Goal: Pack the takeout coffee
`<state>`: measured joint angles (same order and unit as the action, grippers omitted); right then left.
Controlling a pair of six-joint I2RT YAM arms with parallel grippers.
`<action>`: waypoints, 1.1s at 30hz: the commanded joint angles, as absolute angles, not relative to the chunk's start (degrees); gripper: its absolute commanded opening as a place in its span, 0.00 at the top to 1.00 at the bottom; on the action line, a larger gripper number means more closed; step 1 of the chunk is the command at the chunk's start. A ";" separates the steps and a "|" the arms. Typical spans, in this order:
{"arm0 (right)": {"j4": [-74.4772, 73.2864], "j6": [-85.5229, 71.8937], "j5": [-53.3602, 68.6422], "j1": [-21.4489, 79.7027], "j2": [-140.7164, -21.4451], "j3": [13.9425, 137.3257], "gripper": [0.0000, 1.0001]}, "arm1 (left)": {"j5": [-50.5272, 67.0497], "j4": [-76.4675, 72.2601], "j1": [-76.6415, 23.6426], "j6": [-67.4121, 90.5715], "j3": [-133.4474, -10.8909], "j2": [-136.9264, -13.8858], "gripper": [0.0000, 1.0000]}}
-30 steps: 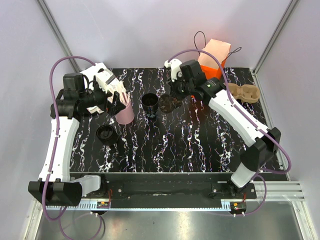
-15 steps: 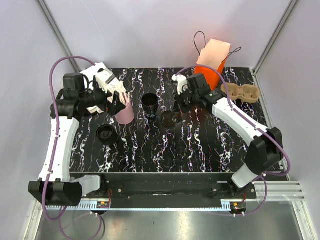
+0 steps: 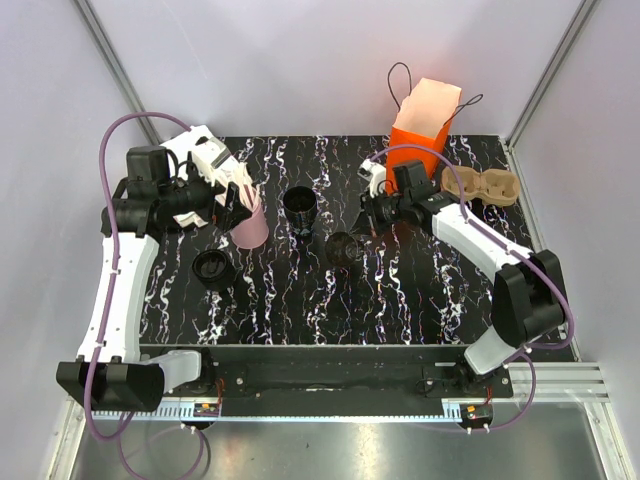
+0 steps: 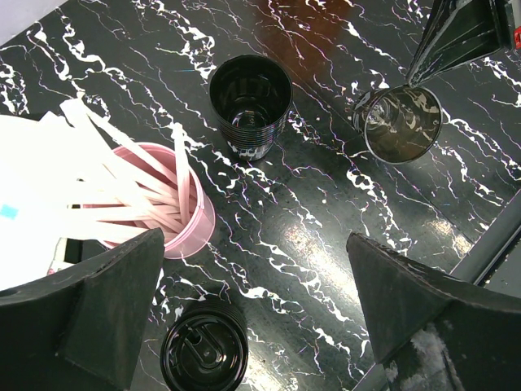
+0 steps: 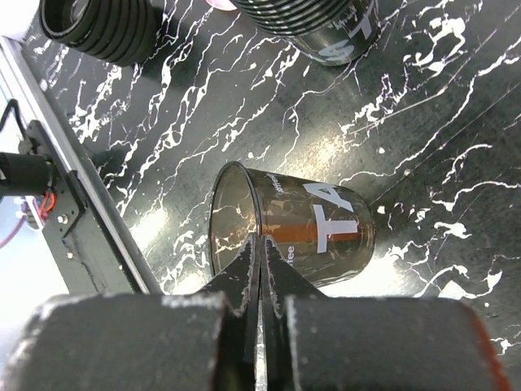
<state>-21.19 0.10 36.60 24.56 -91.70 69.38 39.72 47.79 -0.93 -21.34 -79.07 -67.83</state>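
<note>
One clear cup [image 3: 343, 248] nearer; one takeout coffee [image 3: 213, 268]

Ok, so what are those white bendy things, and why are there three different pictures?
They are two robot arms, each ending in a two-fingered hand. One picture looks down from above; the other two come from cameras on the wrists. On the black table stand a pink cup of sticks, an open black cup, a stack of black lids, an orange bag and a cardboard cup holder. The left hand is open and empty. The right hand pinches the rim of a see-through dark cup.
</note>
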 commanded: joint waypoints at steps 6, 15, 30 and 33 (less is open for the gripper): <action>-15.47 -1.93 42.62 22.15 -92.99 67.68 1.00 | 41.40 45.17 -1.14 -21.09 -79.28 -68.29 0.01; -14.59 -3.60 43.59 20.22 -95.18 66.18 1.00 | 41.31 45.09 -1.14 -21.27 -79.10 -68.29 0.01; -13.89 -6.24 43.07 17.14 -98.53 65.57 1.00 | 41.31 45.09 -1.14 -21.45 -79.19 -68.91 0.01; -13.89 -6.42 42.72 16.79 -98.44 65.39 1.00 | 41.22 45.09 -1.14 -21.45 -79.10 -68.91 0.01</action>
